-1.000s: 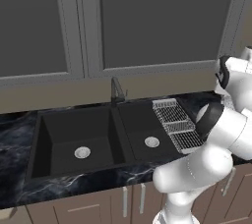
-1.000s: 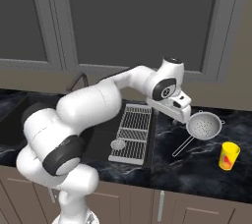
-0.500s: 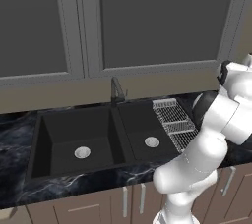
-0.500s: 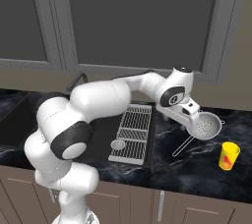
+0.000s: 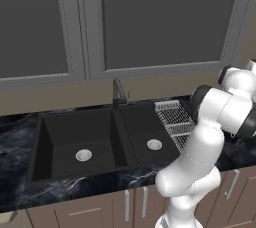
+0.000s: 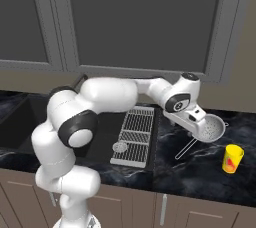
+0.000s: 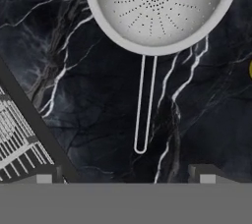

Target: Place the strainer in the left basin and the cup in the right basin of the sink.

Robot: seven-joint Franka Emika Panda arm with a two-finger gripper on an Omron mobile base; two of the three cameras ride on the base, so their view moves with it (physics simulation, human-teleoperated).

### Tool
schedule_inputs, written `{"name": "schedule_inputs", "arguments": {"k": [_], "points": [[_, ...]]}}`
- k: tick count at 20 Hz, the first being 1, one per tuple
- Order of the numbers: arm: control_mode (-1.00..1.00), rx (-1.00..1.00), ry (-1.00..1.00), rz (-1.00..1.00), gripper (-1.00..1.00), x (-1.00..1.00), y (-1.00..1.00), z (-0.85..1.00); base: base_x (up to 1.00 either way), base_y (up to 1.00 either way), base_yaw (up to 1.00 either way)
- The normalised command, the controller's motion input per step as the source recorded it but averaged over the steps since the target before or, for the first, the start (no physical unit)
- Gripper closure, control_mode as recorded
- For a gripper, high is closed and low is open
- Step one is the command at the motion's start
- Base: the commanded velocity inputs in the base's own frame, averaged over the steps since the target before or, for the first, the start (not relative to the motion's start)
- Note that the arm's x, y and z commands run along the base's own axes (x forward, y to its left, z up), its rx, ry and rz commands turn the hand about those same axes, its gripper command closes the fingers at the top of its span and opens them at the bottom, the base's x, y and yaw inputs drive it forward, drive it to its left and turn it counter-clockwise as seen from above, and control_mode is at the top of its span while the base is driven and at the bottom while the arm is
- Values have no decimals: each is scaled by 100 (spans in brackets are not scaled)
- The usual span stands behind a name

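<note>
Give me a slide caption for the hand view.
Open fingers hover above the strainer handle on black marbled countertop.

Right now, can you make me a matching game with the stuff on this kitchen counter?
Things:
1. strainer
2. cup
3. drying rack
4. gripper

Descriptions:
A. bright yellow
B. open, above the strainer's handle
C. flat wire grid beside the sink
D. silvery bowl with small holes

Pairs: 1-D, 2-A, 3-C, 4-B
</note>
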Motion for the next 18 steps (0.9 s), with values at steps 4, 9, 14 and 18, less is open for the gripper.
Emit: {"name": "schedule_inputs", "arguments": {"k": [4, 9, 14, 18], "points": [[-100, 0, 0, -1, -100, 9, -16, -24, 0, 0, 0], [-100, 0, 0, -2, -100, 11, -10, -18, 0, 0, 0], [-100, 0, 2, -1, -100, 5, -7, -15, 0, 0, 0], [-100, 0, 0, 0, -100, 0, -9, -23, 0, 0, 0]]}}
